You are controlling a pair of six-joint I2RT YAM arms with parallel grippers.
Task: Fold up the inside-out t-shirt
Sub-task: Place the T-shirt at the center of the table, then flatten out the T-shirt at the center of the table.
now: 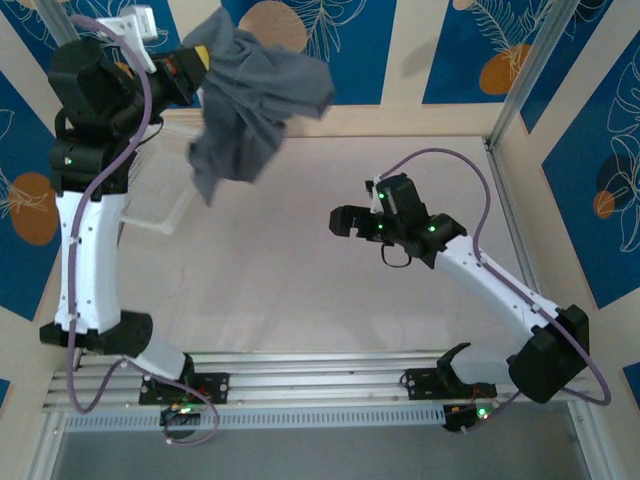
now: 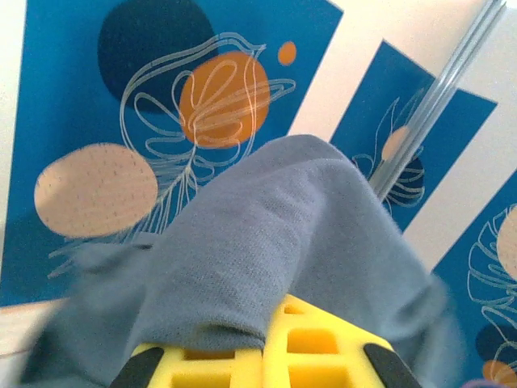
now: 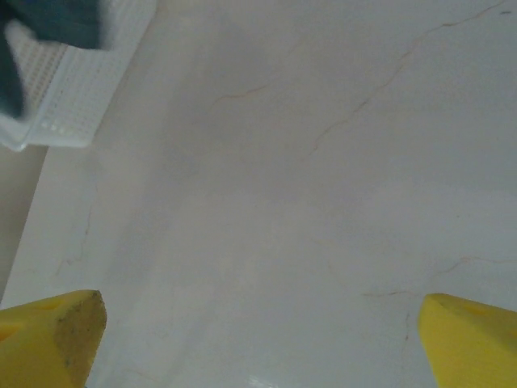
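The slate-grey inside-out t-shirt [image 1: 250, 105] hangs bunched in the air at the back left, high above the table. My left gripper [image 1: 205, 55] is shut on its upper edge. Seen from the left wrist, the grey cloth [image 2: 266, 242] drapes over the closed yellow fingers [image 2: 315, 347], pinched between them. My right gripper [image 1: 342, 222] hovers over the middle of the table, open, well right of and below the t-shirt. Its yellow fingertips [image 3: 56, 335] stand wide apart with only bare tabletop between them.
A white mesh basket [image 1: 150, 195] sits at the left of the table, below the hanging t-shirt; its corner [image 3: 69, 89] is at the top left of the right wrist view. Patterned blue walls and a metal post [image 1: 530, 70] bound the table [image 1: 300, 290].
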